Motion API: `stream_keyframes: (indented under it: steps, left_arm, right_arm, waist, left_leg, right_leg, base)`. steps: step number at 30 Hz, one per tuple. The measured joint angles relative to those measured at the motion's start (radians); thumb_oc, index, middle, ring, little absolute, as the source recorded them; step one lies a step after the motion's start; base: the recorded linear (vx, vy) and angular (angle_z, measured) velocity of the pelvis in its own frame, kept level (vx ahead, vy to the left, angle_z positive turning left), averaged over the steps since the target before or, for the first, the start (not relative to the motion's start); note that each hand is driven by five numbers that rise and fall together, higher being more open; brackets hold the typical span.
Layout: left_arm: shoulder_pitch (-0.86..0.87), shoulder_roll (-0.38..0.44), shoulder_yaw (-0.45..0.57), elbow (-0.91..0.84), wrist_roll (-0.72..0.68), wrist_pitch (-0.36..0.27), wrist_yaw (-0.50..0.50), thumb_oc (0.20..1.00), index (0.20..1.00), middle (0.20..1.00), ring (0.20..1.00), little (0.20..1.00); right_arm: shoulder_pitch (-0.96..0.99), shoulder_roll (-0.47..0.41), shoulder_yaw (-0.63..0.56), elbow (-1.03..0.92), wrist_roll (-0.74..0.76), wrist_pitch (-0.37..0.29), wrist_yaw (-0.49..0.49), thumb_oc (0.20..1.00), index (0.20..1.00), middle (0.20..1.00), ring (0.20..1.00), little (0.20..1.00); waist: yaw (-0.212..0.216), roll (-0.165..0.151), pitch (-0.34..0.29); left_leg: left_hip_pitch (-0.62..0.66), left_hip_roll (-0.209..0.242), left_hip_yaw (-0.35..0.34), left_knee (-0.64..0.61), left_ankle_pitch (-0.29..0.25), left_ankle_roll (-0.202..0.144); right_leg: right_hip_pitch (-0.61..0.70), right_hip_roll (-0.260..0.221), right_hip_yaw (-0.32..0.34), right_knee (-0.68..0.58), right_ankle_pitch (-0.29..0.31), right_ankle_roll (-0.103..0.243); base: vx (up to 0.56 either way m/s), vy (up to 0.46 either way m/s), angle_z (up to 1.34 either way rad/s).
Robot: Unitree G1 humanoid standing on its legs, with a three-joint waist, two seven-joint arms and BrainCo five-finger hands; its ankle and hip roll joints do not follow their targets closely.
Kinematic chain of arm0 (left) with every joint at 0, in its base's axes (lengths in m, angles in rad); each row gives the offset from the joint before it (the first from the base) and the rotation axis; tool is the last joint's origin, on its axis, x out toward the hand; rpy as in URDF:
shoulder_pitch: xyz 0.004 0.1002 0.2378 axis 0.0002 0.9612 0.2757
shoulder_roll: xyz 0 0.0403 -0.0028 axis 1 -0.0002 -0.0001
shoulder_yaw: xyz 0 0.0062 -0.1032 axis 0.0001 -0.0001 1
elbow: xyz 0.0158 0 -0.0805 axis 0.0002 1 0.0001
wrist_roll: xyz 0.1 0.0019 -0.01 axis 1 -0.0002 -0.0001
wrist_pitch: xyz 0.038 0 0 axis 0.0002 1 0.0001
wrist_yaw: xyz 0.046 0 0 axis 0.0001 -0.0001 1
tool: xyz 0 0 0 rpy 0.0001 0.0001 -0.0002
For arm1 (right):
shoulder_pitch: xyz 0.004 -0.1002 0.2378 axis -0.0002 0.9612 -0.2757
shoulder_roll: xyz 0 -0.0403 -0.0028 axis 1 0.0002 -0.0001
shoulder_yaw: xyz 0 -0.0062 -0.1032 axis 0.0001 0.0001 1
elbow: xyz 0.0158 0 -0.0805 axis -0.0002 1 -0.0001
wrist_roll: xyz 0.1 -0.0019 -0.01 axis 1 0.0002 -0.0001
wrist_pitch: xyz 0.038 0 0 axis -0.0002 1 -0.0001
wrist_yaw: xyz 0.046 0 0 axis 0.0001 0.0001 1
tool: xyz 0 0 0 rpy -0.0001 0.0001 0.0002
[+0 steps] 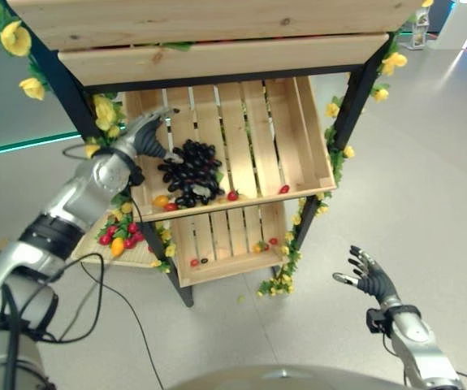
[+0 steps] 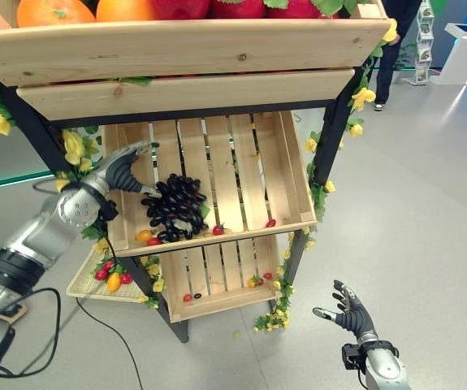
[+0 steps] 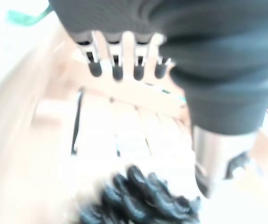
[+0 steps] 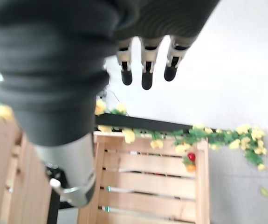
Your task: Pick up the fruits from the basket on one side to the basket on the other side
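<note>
Both hands open: left hand (image 2: 124, 174) over black grapes (image 2: 175, 208).

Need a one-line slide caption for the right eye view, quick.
Left hand open at the black grapes in the middle wooden crate; right hand open above the floor.

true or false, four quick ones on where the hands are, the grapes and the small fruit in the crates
1. The left hand reaches into the middle crate beside the dark grape bunch. True.
2. The right hand holds a red fruit. False: it is open with spread fingers, empty, high over the floor to the right of the shelf.
3. The grape bunch lies in the lower crate. False: it lies in the middle crate; the lower crate has a few small fruits.
4. A small red fruit lies near the middle crate's front right. True.
</note>
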Motion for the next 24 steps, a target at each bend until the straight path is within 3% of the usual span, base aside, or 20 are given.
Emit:
stream_keyframes:
  steps: [6,16,17,20,22,24]
  left_arm:
    - [-0.07,0.039,-0.024,-0.018,0.173,-0.016,-0.008,1.0,1.0,1.0,1.0,1.0]
    - [-0.111,0.049,-0.04,-0.025,0.22,-0.027,-0.012,1.0,1.0,1.0,1.0,1.0]
    - [-0.044,0.026,0.058,-0.034,0.157,-0.037,-0.011,1.0,1.0,1.0,1.0,1.0]
    - [0.074,-0.013,0.167,-0.059,0.016,-0.036,-0.002,1.0,1.0,1.0,1.0,1.0]
    - [0.163,-0.068,0.254,-0.078,-0.065,-0.043,0.007,1.0,1.0,1.0,1.0,1.0]
    - [0.32,-0.165,0.404,-0.152,-0.189,-0.049,0.013,1.0,1.0,1.0,1.0,1.0]
  right_arm:
    - [0.006,0.0,0.0,0.001,0.0,-0.001,0.0,1.0,1.0,1.0,1.0,1.0]
    - [0.007,0.0,0.002,0.001,0.0,-0.002,0.006,1.0,1.0,1.0,1.0,1.0]
    - [0.006,-0.001,0.002,-0.002,0.0,-0.002,0.011,1.0,1.0,1.0,1.0,1.0]
    - [0.014,0.0,0.002,0.0,0.0,-0.002,0.019,1.0,1.0,1.0,1.0,1.0]
    - [0.016,0.001,0.002,0.003,0.0,-0.002,0.021,1.0,1.0,1.0,1.0,1.0]
    - [0.019,0.004,-0.002,0.0,0.0,-0.002,0.021,1.0,1.0,1.0,1.0,1.0]
  waist:
    - [-0.001,0.008,-0.001]
    - [0.003,0.013,-0.003]
    - [0.008,0.02,-0.006]
    - [0.004,0.023,-0.006]
    - [0.001,0.026,-0.005]
    - [-0.003,0.033,-0.006]
  left_leg:
    - [-0.004,-0.01,-0.019,-0.003,0.0,0.0]
    - [-0.009,-0.019,-0.024,0.0,0.0,0.0]
    - [-0.007,-0.019,-0.023,-0.001,0.0,0.0]
    - [-0.003,-0.019,-0.026,-0.004,-0.001,0.0]
    - [0.005,-0.019,-0.024,-0.004,-0.002,-0.002]
    - [0.007,-0.019,-0.02,-0.005,-0.004,-0.004]
  right_leg:
    - [0.007,-0.01,-0.014,0.0,-0.005,0.007]
    - [0.008,-0.017,-0.026,0.0,-0.005,0.012]
    - [0.008,-0.019,-0.027,0.0,-0.006,0.013]
    - [0.015,-0.018,-0.027,0.0,-0.008,0.015]
    - [0.021,-0.019,-0.025,0.0,-0.008,0.015]
    - [0.02,-0.019,-0.025,-0.001,-0.012,0.021]
  base:
    - [0.0,-0.005,0.1]
    - [0.0,-0.001,0.01]
    - [0.0,0.0,0.0]
    - [0.0,0.0,0.0]
    - [0.0,-0.004,-0.02]
    - [0.01,-0.008,-0.06]
